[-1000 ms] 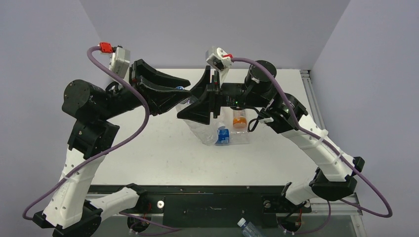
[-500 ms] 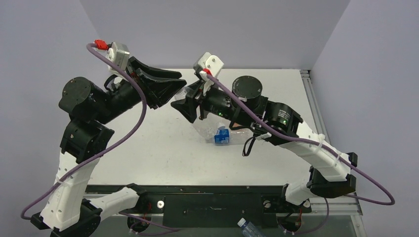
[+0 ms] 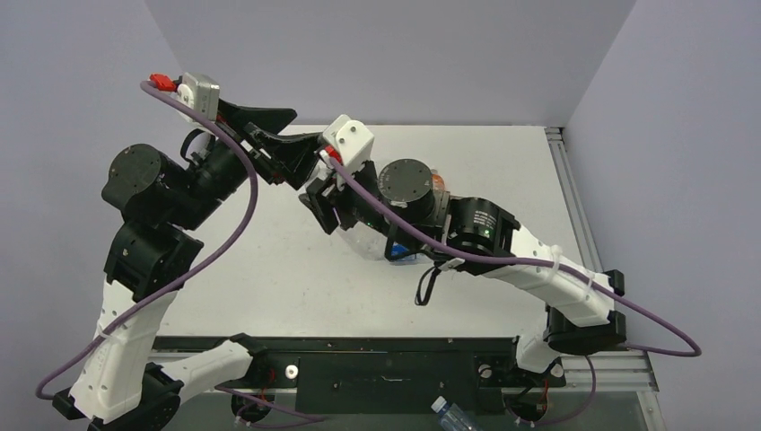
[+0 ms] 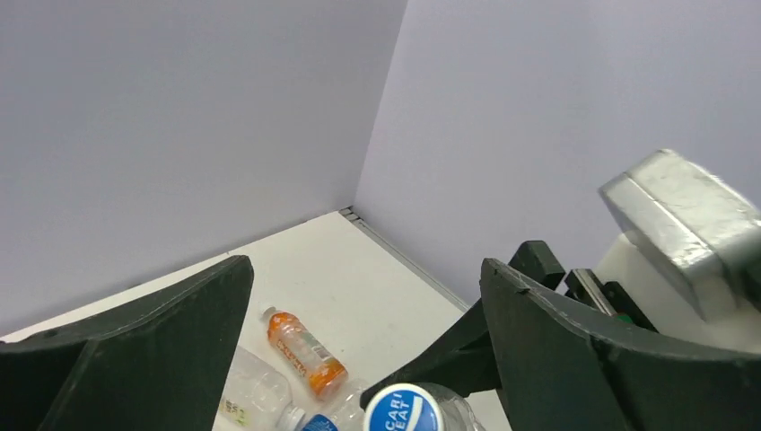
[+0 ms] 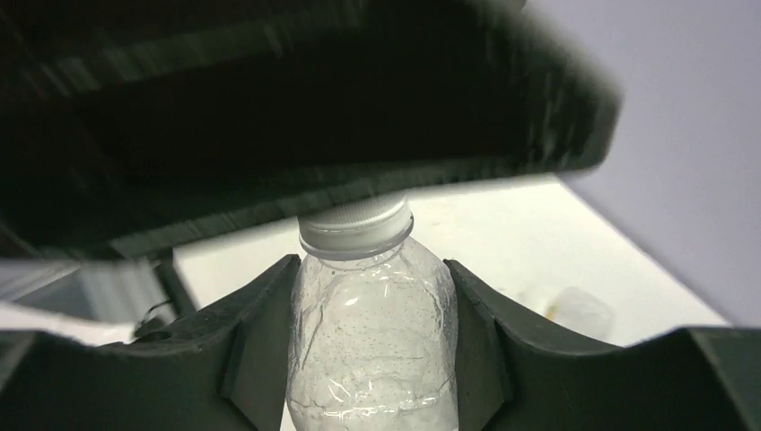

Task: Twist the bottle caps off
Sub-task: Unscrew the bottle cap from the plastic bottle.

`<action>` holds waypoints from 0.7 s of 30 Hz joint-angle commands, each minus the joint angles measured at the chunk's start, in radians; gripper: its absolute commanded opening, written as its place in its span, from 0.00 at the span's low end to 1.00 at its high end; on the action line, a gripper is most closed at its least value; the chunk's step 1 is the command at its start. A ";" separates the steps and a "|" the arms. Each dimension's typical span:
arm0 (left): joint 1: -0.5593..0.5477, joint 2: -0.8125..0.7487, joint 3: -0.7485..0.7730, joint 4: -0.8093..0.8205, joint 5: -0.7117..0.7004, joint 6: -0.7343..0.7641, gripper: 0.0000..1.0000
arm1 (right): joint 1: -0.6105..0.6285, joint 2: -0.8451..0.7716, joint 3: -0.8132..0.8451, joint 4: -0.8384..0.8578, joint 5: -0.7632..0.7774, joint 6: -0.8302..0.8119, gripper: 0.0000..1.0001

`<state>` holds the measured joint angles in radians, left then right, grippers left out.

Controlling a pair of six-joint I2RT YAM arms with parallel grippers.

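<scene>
One slip is possible: the left gripper (image 4: 366, 287), jaws wide, may close off-centre on the cap (image 5: 356, 226) and spin the bottle (image 5: 372, 359) that the right gripper (image 5: 370, 268) clamps.

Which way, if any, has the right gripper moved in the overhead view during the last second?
Yes. The right gripper, shut on the clear bottle, has moved left, farther from the metal rail at the right edge.

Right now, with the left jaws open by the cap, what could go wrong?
1. The right jaws pinch the thin clear bottle by its body, so twisting the cap could spin or crush it.
2. The right arm's camera box sits close beside the open left jaws; turning there may clip it.
</scene>
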<state>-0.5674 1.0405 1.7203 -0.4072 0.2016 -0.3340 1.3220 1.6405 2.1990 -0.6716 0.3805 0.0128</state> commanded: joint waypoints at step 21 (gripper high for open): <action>0.169 0.025 -0.003 0.392 0.735 -0.546 0.92 | -0.320 -0.246 -0.302 0.516 -1.237 0.471 0.00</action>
<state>-0.4000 1.0645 1.7107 -0.0788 0.8574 -0.8303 1.0214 1.3846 1.8645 -0.2321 -0.8051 0.4442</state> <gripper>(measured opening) 0.957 0.499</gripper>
